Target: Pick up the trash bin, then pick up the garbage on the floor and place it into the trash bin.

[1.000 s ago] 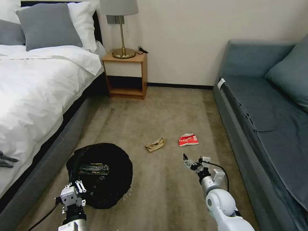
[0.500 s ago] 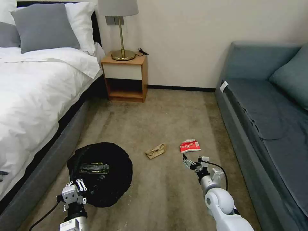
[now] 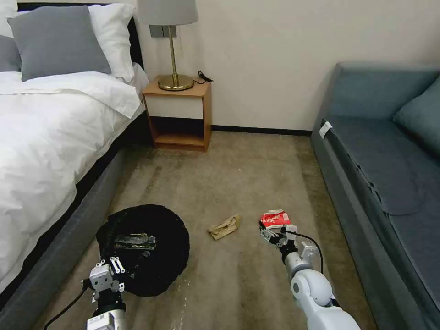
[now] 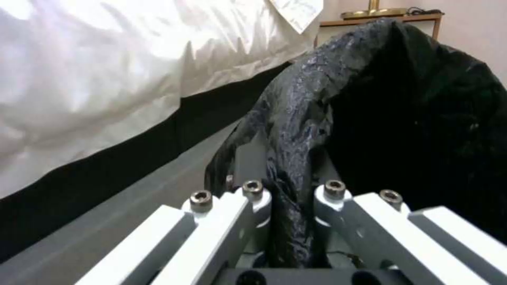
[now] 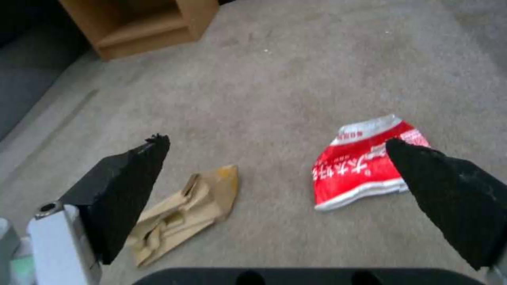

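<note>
Beige carpet (image 3: 238,183) runs between a white bed (image 3: 41,137) and a blue sofa (image 3: 389,183). On it, beside the bed, sits the trash bin (image 3: 151,256) — the left gripper (image 4: 289,198) is clamped on its black liner rim. The right gripper (image 3: 270,233) hangs low with jaws spread wide, just short of the red-and-white packet (image 5: 364,166); the tan paper scrap (image 5: 185,209) lies near, apart from it.

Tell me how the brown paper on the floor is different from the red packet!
The tan paper scrap is plain brown and crumpled; the red-and-white packet is shiny red with white writing. The scrap lies nearer the trash bin; the packet lies nearer the sofa, just ahead of the right gripper, whose jaws are open. Both lie on the carpet, not yet picked up.
</note>
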### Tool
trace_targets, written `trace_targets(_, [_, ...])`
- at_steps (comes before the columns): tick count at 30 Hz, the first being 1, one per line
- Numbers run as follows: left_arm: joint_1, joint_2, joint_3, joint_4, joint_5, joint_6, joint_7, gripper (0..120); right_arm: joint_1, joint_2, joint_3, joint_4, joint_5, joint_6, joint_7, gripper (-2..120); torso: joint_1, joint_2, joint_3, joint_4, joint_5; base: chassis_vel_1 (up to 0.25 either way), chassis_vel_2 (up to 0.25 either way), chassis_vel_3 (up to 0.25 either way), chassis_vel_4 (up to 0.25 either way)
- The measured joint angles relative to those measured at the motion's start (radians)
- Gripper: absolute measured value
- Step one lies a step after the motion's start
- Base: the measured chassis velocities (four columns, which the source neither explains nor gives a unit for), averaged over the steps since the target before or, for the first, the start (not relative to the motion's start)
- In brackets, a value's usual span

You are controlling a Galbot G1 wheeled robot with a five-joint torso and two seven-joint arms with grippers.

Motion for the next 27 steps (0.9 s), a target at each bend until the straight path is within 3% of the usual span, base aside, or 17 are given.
trace_targets(13, [-0.018, -0.002, 0.006, 0.014, 0.004, 0.000, 0.002, 4, 0.020, -0.002, -0.009, -0.022, 0.004, 0.005, -0.006, 100, 0.000, 0.000, 0.000, 0.0000, 0.0001, -0.124, 0.128, 0.122, -0.119])
trace_targets(27, [-0.044, 0.027, 0.004, 0.025, -0.010, 0.001, 0.005, 4, 0.033, 0.012, -0.018, -0.040, -0.014, 0.009, -0.012, 100, 0.000, 0.000, 0.000, -0.0001, 0.0000, -0.123, 0.118, 0.122, -0.116])
